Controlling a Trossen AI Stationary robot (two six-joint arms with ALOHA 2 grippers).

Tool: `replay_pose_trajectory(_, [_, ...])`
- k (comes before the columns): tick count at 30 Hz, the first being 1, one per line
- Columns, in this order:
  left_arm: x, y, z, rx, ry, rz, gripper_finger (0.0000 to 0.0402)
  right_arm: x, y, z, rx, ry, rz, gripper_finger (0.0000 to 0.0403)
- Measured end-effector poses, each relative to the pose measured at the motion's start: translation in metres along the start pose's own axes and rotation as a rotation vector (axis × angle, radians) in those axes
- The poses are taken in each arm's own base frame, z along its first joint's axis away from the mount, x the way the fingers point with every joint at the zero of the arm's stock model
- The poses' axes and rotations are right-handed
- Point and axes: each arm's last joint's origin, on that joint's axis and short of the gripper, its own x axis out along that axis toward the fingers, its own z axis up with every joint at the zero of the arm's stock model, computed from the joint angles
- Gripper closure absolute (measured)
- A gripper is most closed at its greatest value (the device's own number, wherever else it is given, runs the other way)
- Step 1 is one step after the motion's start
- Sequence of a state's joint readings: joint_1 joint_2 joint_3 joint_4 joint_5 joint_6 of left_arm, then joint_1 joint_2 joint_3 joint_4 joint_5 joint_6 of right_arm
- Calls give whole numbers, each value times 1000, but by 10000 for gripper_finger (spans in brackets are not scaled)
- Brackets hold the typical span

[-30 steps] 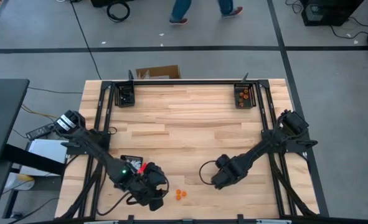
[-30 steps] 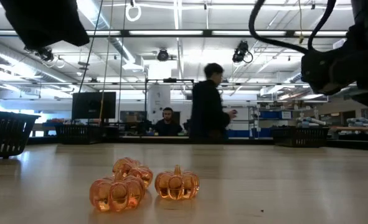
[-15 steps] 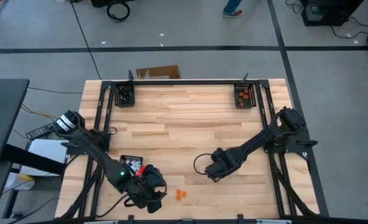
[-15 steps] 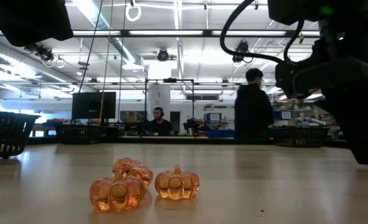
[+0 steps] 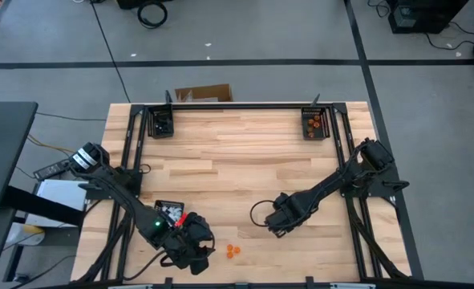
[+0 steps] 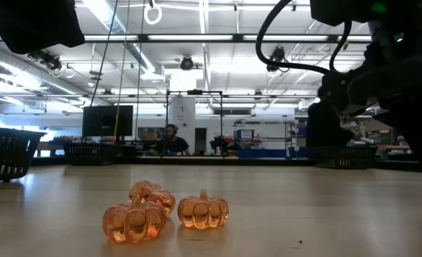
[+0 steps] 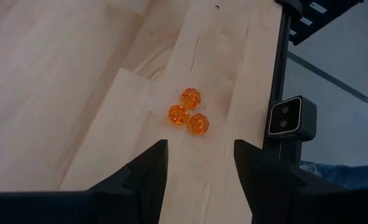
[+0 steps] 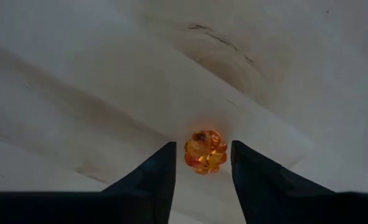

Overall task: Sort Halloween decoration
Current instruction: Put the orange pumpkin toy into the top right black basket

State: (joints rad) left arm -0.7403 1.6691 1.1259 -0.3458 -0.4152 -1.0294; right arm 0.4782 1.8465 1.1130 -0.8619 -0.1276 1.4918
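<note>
Swinging inward from where it hung a second ago, the right hand now sits low over the counter, and the person who was crossing the room behind has walked nearly out of sight behind that arm. Its fingers are spread, and a single orange pumpkin lies on the wood right between the tips, so I judge the hand is lined up to close on it. Nothing is pinched yet; the pumpkin looks to be resting free on the boards.

Out to that hand's side, toward the other arm, three more orange pumpkins sit bunched together, touching or nearly so. The left hand hovers just short of that cluster with its fingers also parted and empty, pointed at the little group as if waiting its turn.

Farther off, at the counter's back edge, two small black trays wait at the corners. The right-corner tray already holds orange pieces, which is likely where the pumpkin is bound. The left-corner tray holds something dark that I cannot make out. A third tray with white pieces sits close by the left hand.
</note>
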Motion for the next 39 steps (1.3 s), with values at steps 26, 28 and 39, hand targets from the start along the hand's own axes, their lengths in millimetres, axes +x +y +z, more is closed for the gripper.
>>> replay_pose_trajectory(26, [0, 3, -1, -4, 12, 30, 208, -1, -6, -8, -77, -6, -69, 351])
replay_pose_trajectory(28, [0, 4, -1, -3, 14, 34, 208, -1, -7, -8, -93, 2, -77, 351])
replay_pose_trajectory(39, [4, 12, 5, -6, 20, 84, 208, -40, -33, -9, -87, -71, -112, 382])
